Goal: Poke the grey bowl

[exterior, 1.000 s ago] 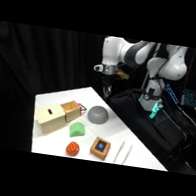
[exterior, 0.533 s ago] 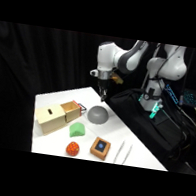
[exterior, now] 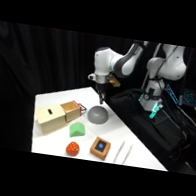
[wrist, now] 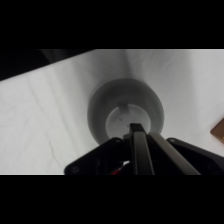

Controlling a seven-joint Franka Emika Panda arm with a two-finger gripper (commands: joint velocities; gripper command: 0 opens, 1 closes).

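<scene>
Grey bowl [exterior: 97, 115] sits dome-up on the white counter [exterior: 50, 102], just beside the open end of the wooden box [exterior: 58, 116] and on the side of it towards the arm's base. Taking the bowl as the landmark, the green lump [exterior: 77, 130] lies near it on the camera side, the orange ball [exterior: 72, 148] and a small wooden block with a dark square top [exterior: 100, 148] lie further out the same way, and a pair of pale sticks [exterior: 122, 152] lies beyond the block.

The end effector [exterior: 101, 99] hangs straight above the bowl's crown, its tip close to the top of the dome; whether it touches yet I cannot tell from the side view. In the wrist view the bowl [wrist: 125, 115] fills the middle of the picture with a paler patch at its centre, and the end effector [wrist: 137, 131] points right at that patch. Its fingers appear pressed together into one narrow blade, so it reads as closed on nothing.

The relation that matters is purely vertical: the bowl lies directly below the tip, with no sideways offset to speak of. A short straight descent should land the poke near the dome's summit; being round and smooth, the bowl could skid aside if the contact lands off-centre.
</scene>
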